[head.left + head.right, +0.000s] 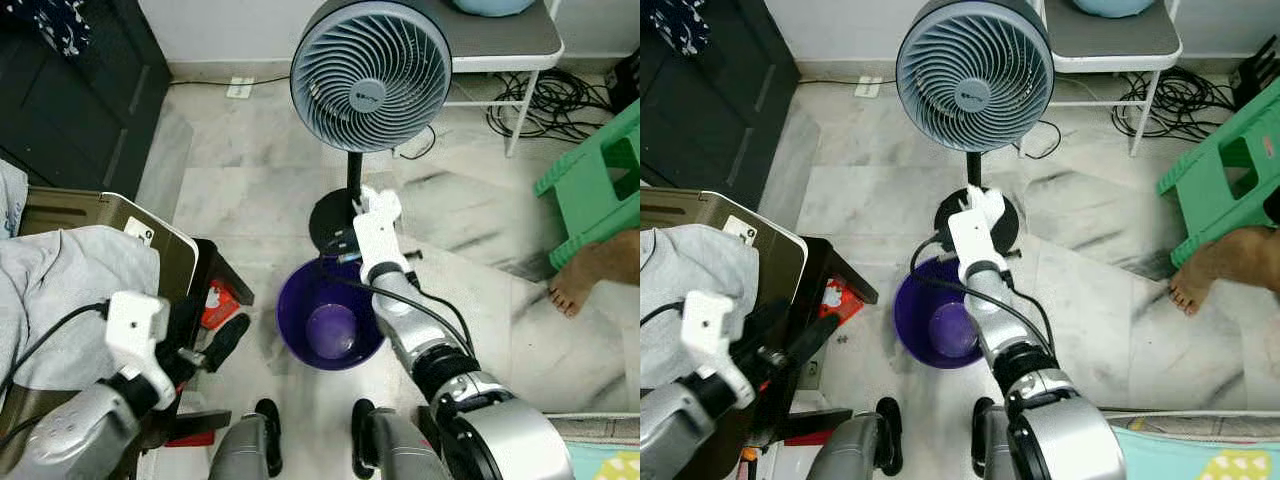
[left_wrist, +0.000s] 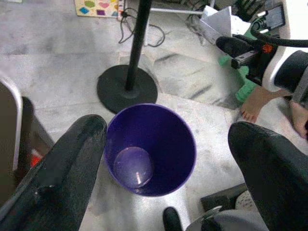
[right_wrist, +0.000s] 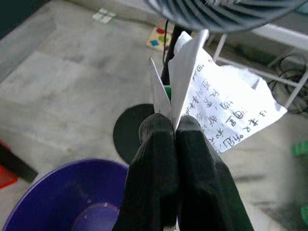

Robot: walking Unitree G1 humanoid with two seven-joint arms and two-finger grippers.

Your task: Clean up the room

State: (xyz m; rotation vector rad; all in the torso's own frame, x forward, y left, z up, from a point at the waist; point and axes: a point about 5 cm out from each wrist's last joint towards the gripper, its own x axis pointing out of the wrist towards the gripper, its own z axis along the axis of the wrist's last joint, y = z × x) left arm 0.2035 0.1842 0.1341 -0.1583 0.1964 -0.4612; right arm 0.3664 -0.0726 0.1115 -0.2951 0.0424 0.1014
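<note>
**Paper held past the bin, yet to be dropped**

Nearest the robot, the left gripper is held high at its left side, its two long black fingers spread wide with nothing between them; its wrist view looks down into the bin. Just ahead, on the pale marbled floor, stands the round purple plastic waste bin, upright and apparently with nothing in it.

Over the bin's far rim, the right gripper has its black fingers pressed tight together on a creased white sheet of paper with handwritten lines. The sheet is pinched at one folded edge and fans out beyond the fingertips, its long axis running on along the fingers, away from the robot and toward the fan's pole.

Judging by this, the step in hand is binning the paper. The sheet seems to lie past the far rim rather than above the opening, so the next move probably calls for drawing the gripper back over the bin's middle or tipping it down, then parting the fingers.

Farther off stands the grey round pedestal fan on a black disc base, and to the right of it a person's bare foot by a green plastic stool.
</note>
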